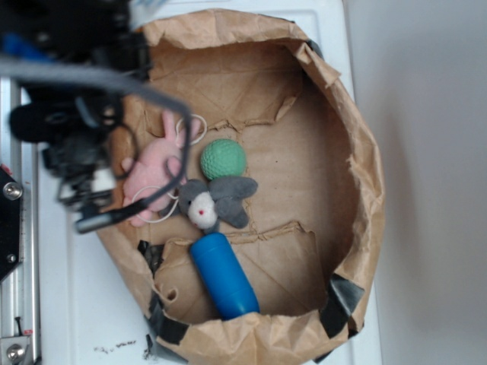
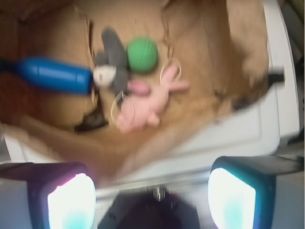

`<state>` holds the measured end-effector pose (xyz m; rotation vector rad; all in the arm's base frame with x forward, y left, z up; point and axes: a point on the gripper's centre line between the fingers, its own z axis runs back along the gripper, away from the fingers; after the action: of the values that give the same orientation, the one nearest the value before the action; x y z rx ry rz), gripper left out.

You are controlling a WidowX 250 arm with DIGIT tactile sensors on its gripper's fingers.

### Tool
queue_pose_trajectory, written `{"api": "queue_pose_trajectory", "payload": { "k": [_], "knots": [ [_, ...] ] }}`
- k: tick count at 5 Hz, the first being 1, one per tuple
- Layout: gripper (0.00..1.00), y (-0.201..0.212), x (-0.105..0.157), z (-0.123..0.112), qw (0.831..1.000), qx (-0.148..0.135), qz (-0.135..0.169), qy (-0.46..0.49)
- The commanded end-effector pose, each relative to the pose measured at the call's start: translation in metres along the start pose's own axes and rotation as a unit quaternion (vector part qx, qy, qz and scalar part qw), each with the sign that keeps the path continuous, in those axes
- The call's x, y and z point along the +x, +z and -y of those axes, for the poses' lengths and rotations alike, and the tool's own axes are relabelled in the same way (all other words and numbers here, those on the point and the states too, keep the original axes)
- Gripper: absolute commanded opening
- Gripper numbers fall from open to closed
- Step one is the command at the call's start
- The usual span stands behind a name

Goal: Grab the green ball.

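The blurred black robot arm (image 1: 76, 114) is covering part of the pink plush rabbit (image 1: 156, 171); the wrist view's left edge is cropping the blue plastic cylinder (image 2: 52, 75).

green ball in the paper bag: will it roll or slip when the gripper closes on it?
Likely to roll: the green ball is round and sits loose on the crumpled brown paper. The grey plush beside it may block rolling that way. Its dimpled surface probably helps grip. The gripper is open, well short of it.
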<state>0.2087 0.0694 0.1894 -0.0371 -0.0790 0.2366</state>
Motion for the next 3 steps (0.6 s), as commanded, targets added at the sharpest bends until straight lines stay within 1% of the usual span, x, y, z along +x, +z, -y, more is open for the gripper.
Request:
{"api": "queue_pose_trajectory", "payload": {
  "k": [1,2,3],
  "knots": [
    [1.0,0.012,0.005,-0.006,1.0,0.003,0.022,0.004],
    [1.0,0.012,0.005,-0.006,1.0,0.003,0.022,0.004],
    [1.0,-0.011,0.011,-0.004,0.998,0.047,0.04,-0.003]
  ]
}}
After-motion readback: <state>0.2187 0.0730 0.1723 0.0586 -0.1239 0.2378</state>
